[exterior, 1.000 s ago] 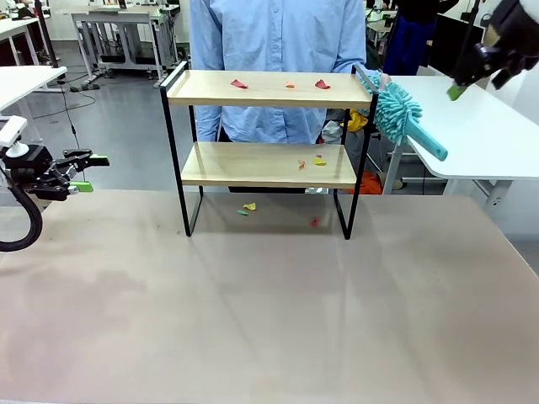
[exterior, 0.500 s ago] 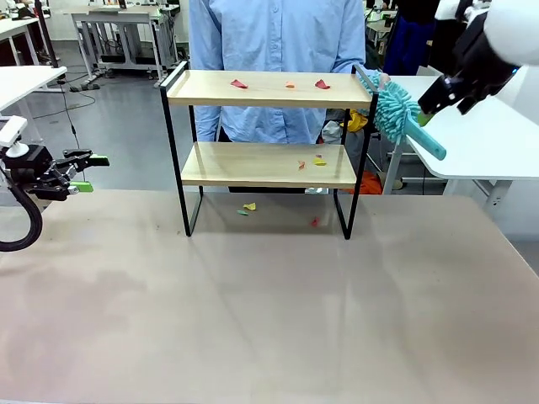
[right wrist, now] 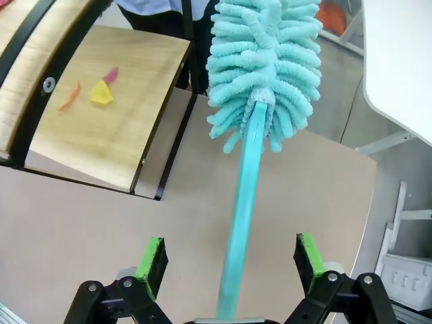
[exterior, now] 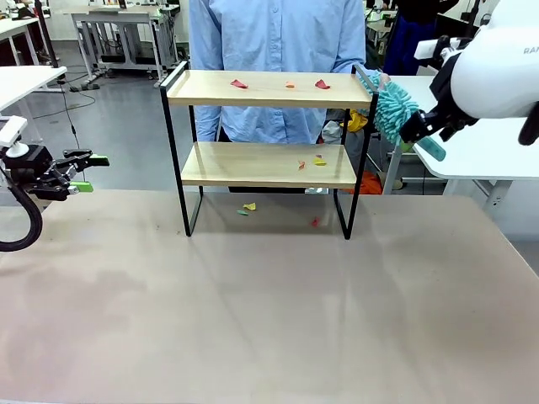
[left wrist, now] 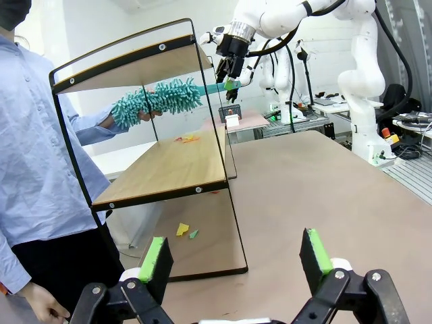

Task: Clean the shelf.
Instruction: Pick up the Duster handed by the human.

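Note:
The shelf (exterior: 202, 86) stands at the table's far side, and coloured scraps (exterior: 239, 83) lie on its top board, on its lower board (exterior: 318, 160) and on the table below (exterior: 249, 206). A person's hand (left wrist: 145, 116) holds a teal fluffy duster (exterior: 392, 105) at the shelf's right end, by the top board. My right gripper (exterior: 413, 135) is open. The duster handle (right wrist: 239, 223) runs between its fingers (right wrist: 152, 260) without touching them. My left gripper (exterior: 84, 172) is open and empty, off the table's left side, with the shelf (left wrist: 169, 169) ahead of it.
A person in a blue shirt (exterior: 278, 34) stands behind the shelf. White tables flank the scene at right (exterior: 480, 135) and left (exterior: 25, 80). The brown tabletop (exterior: 269, 311) stretches bare in front of the shelf.
My right arm has swung down and left, from the upper right corner to the duster's handle, which now lies between its open fingers. The left arm, shelf and scraps have stayed put.

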Controlling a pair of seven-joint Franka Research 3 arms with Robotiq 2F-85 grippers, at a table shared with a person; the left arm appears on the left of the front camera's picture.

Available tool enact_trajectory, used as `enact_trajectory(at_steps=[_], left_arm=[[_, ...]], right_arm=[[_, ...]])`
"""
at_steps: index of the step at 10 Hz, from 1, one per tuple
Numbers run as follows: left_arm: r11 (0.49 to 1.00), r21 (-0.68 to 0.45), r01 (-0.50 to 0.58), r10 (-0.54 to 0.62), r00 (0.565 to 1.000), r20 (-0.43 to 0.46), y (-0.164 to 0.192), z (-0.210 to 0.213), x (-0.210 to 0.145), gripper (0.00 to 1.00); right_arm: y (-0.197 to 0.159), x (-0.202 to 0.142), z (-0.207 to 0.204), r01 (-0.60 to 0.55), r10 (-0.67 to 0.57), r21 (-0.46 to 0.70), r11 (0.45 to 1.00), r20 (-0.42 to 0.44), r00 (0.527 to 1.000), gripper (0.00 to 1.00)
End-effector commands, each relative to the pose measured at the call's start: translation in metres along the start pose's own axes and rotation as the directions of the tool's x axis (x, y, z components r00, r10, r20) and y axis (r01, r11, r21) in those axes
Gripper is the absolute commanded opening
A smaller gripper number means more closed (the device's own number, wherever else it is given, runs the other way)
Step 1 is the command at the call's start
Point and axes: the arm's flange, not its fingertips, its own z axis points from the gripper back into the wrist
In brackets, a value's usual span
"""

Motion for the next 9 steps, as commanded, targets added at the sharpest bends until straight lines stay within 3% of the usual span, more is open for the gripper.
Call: enact_trajectory(at_steps=[1, 2, 3, 4, 5, 9], left_arm=[[1.0, -0.004, 0.004, -0.004, 1.0, 0.0, 0.0, 0.0, 0.003, 1.0], [1.0, -0.004, 0.004, -0.004, 1.0, 0.0, 0.0, 0.0, 0.003, 1.0], [1.0, -0.004, 0.004, -0.004, 1.0, 0.0, 0.0, 0.0, 0.003, 1.0], [1.0, -0.004, 0.004, -0.004, 1.0, 0.0, 0.0, 0.0, 0.003, 1.0], [1.0, -0.004, 0.004, -0.004, 1.0, 0.0, 0.0, 0.0, 0.003, 1.0], [1.0, -0.004, 0.004, -0.004, 1.0, 0.0, 0.0, 0.0, 0.003, 1.0]], right_arm=[[0.003, -0.001, -0.002, 0.034, -0.032, -0.059, 0.998, 0.029, 0.999, 0.42], [0.001, 0.0, -0.001, 0.04, -0.038, -0.058, 0.998, 0.028, 0.999, 0.42], [0.0, 0.0, 0.0, 0.037, -0.035, -0.061, 0.997, 0.024, 0.999, 0.0], [0.0, 0.0, 0.0, 0.033, -0.032, -0.061, 0.998, 0.024, 0.999, 0.37], [-0.002, 0.001, 0.0, 0.037, -0.035, -0.064, 0.997, 0.026, 0.999, 0.0], [-0.007, 0.002, 0.002, 0.048, -0.045, -0.091, 0.995, 0.036, 0.998, 0.0]])
